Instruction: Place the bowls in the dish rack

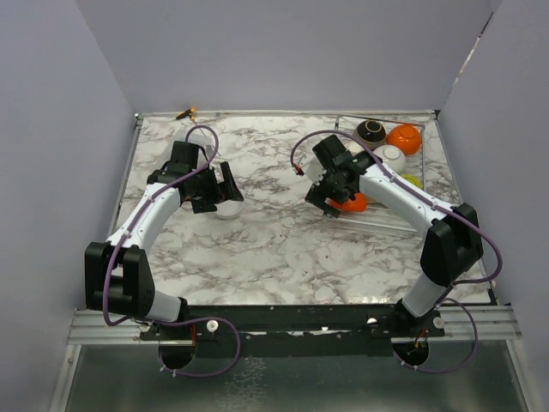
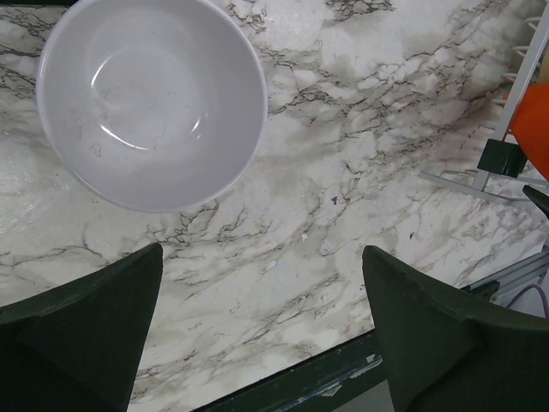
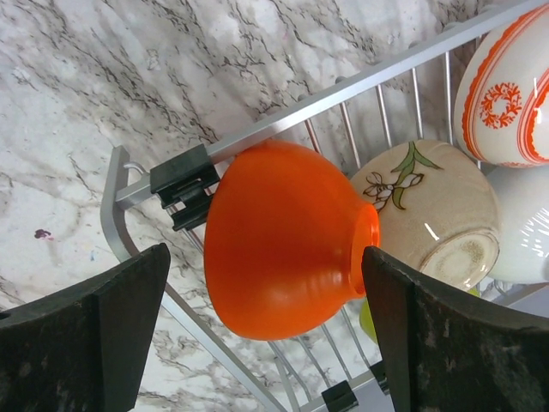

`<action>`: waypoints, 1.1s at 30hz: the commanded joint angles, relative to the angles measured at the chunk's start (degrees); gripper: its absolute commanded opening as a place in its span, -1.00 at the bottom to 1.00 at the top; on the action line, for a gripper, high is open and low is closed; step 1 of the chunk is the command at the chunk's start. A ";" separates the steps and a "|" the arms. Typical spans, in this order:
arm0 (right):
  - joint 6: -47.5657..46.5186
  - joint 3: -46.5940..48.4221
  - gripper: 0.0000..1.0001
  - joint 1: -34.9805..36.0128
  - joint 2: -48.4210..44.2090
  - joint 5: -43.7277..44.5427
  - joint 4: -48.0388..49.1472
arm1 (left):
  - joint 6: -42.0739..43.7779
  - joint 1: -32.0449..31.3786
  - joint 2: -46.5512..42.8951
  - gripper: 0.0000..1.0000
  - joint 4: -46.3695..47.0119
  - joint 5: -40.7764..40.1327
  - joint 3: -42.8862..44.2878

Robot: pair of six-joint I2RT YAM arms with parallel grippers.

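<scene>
an orange bowl (image 3: pixel 283 257) lies on its side in a corner of the dish rack (image 3: pixel 343 90), beside a beige bowl (image 3: pixel 429 206). the right gripper (image 3: pixel 266 251) hangs over it, jaws spread wide, gripping nothing. a white bowl (image 2: pixel 150 103) sits upright on the marble table (image 2: pixel 360 172), with the left gripper (image 2: pixel 262 253) just beside it, likewise spread and empty.

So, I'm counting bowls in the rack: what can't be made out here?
Top view: the right arm covers the beige bowl and the patterned bowl; only the right wrist shows them clearly.
Right wrist view: the beige bowl and the gripper hide most of the lime green bowl; the dark brown bowl is out of frame.
Top view: the yellow object at the far edge is too small to identify.
</scene>
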 commanded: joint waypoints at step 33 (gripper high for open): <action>-0.58 -3.88 0.12 -0.62 -5.70 5.80 -0.19 | 1.13 -0.09 -0.76 0.98 -1.21 -1.55 1.66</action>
